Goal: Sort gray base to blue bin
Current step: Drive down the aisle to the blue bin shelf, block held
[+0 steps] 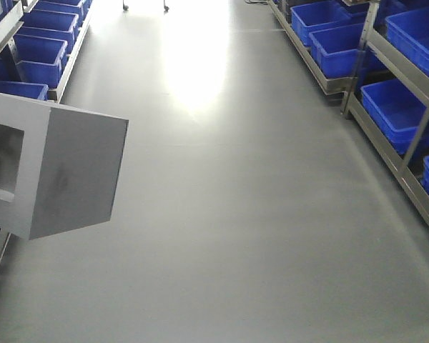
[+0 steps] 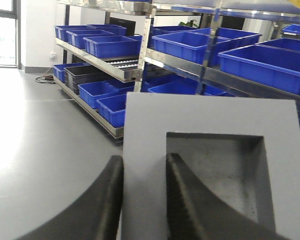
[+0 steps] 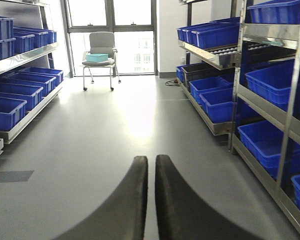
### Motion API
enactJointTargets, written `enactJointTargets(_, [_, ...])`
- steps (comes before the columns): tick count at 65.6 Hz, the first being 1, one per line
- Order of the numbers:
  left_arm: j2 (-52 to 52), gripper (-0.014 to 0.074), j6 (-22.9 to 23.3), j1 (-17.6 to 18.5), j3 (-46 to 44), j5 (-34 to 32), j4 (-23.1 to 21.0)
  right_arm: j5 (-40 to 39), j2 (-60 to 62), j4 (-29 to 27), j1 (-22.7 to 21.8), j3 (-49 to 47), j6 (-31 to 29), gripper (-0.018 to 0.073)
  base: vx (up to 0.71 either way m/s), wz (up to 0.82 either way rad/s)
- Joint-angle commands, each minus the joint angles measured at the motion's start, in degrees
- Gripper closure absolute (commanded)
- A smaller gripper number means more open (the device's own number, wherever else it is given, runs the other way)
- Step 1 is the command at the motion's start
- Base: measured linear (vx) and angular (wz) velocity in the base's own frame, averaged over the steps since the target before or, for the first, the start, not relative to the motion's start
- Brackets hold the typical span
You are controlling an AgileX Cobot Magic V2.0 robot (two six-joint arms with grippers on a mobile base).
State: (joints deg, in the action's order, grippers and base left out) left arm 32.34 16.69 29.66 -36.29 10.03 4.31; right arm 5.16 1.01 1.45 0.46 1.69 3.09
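— Gray base (image 1: 71, 171), where's it now?
— Up off the floor (image 1: 257, 236), beside the left rack (image 1: 70, 61). The left gripper (image 2: 142, 200) pinches its wall, one finger (image 2: 190, 200) inside the recess.
— And the right gripper (image 3: 151, 200)?
— Fingers pressed together, holding nothing. Blue bins (image 2: 262, 62) sit on the rack.

Daylight comes from the windows (image 3: 112, 35) at the aisle's far end, and on my front view it burns a white glare patch into the glossy floor (image 1: 200, 64), wiping out detail there. The racks (image 1: 359, 64) at the sides look dimmer and slightly soft. Up close, the right gripper (image 3: 151, 158) is a dark, out-of-focus shape, and the recess of the gray base (image 1: 79, 171) sits in shadow.
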Motion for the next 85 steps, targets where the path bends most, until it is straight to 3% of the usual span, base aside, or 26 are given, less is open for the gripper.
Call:
enactJointTargets(1, [-0.1,0.0439,0.3,0.3,-1.8,-6.4,-0.3,-4.2,0.4,0.4,-0.2,0.1,-0.4,0.0564,0.45,0.13])
enactJointTargets(85, [-0.1,0.0439,0.3,0.3,-1.8,-6.4,-0.3,-4.2,0.4,0.4,-0.2,0.1,-0.4,0.0564,0.42,0.05])
